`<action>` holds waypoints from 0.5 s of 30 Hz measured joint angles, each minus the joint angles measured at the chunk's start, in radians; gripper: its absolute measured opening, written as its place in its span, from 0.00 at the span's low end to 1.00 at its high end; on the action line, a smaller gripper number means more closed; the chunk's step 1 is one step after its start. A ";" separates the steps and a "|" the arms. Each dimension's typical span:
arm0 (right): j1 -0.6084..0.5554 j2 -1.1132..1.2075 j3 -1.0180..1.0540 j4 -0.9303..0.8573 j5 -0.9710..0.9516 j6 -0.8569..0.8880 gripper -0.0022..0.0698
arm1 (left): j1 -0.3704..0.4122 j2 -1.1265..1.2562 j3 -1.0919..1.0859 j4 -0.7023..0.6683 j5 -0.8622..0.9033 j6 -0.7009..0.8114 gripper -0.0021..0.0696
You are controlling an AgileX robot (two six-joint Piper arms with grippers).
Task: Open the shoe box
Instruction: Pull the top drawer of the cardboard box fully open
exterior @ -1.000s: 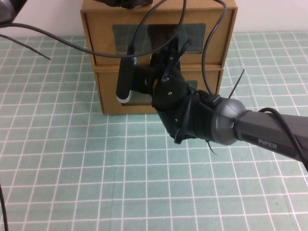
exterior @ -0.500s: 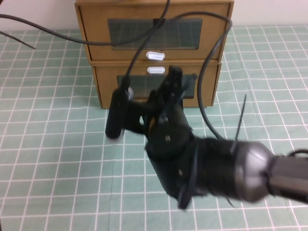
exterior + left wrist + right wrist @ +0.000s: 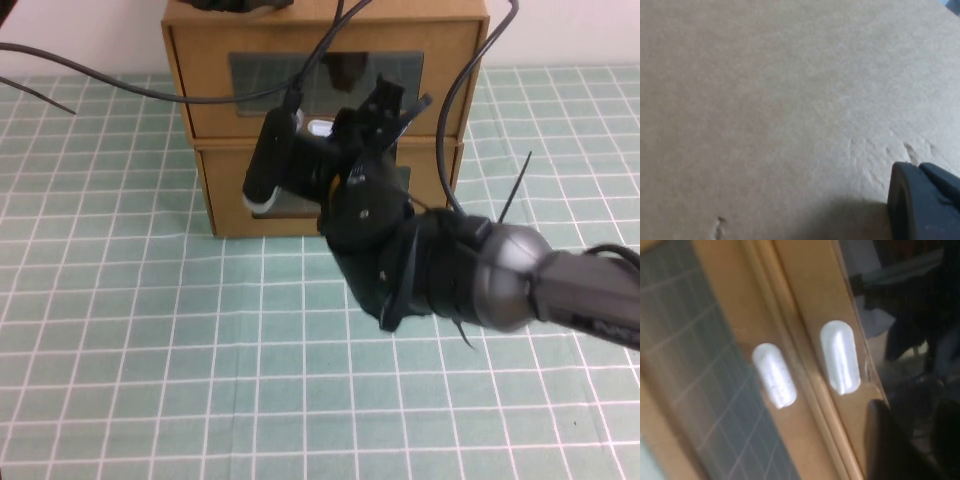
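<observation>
Two brown shoe boxes sit stacked at the middle of the worktop's far edge. The right gripper is right up at their fronts, near the white pull tabs where the two boxes meet. Its jaws are parted and it's gripping nothing. The left gripper sits on top of the upper box, and honestly you can't tell if it's open or closed.

This looks like a robotics lab test bench, not a home or a shop. The tabletop is covered by a green mat ruled in a white grid, with a bare white wall behind it. A black and grey robot arm reaches over the mat. Loose black cables trail across two stacked cardboard boxes with windowed fronts.
</observation>
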 joint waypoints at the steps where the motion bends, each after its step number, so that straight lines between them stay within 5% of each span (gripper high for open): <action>1: -0.013 0.014 -0.017 0.000 -0.007 -0.002 0.33 | 0.000 0.000 0.000 0.000 0.000 0.000 0.02; 15: -0.060 0.143 -0.190 0.001 -0.119 -0.014 0.42 | 0.001 0.000 0.000 0.000 0.002 0.015 0.02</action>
